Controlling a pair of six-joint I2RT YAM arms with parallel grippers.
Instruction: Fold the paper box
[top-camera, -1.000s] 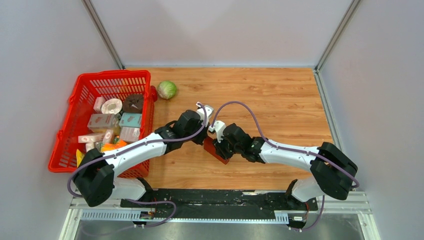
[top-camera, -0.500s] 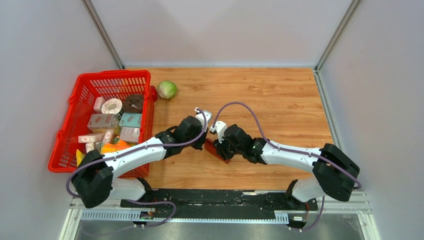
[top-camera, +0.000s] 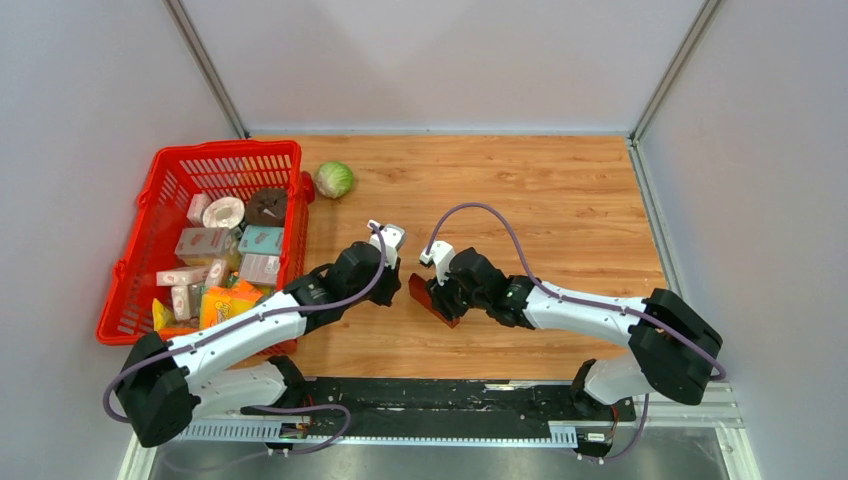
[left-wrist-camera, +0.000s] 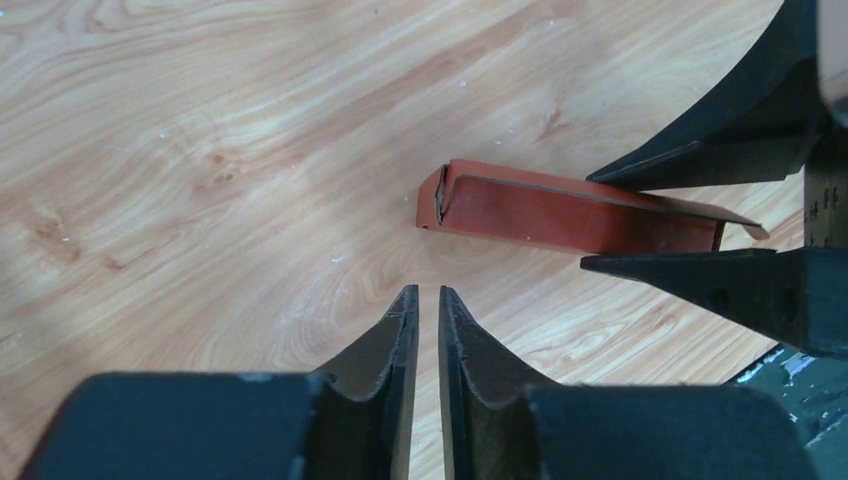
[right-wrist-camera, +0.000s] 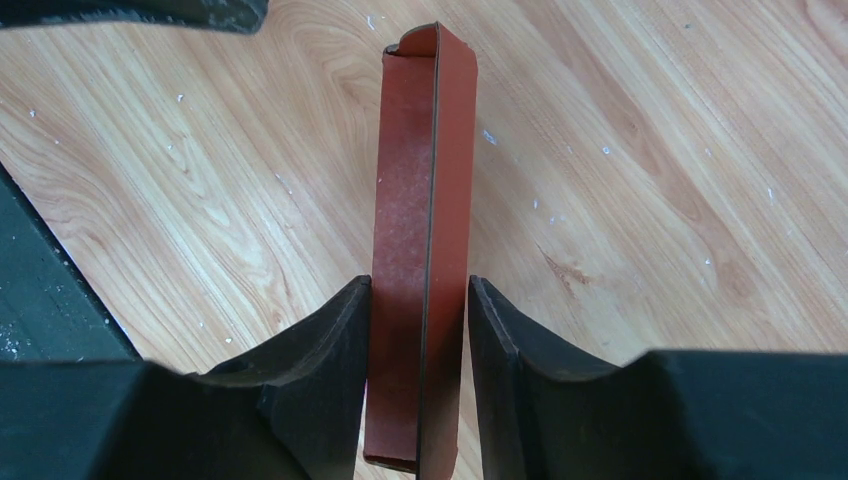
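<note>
The paper box (top-camera: 424, 297) is a dark red, partly folded cardboard piece standing on edge on the wood table. In the right wrist view the paper box (right-wrist-camera: 410, 200) runs between my right gripper's (right-wrist-camera: 420, 285) fingers. One finger touches it and a sliver of table shows beside the other, so the jaws stand open around it. My right gripper (top-camera: 440, 290) sits over the box. My left gripper (top-camera: 392, 288) hangs just left of the box, apart from it. Its fingers (left-wrist-camera: 395, 330) are open by a narrow slit with nothing between them, and the box's end (left-wrist-camera: 560, 205) lies ahead.
A red mesh basket (top-camera: 225, 148) full of small grocery packs stands at the left, close to the left arm. A green cabbage (top-camera: 334, 179) lies behind it on the table. Grey walls close in on three sides.
My left gripper has pulled back to the left, off the box, and its fingers have parted slightly. The right gripper's jaws have widened around the box, which stays in place.
</note>
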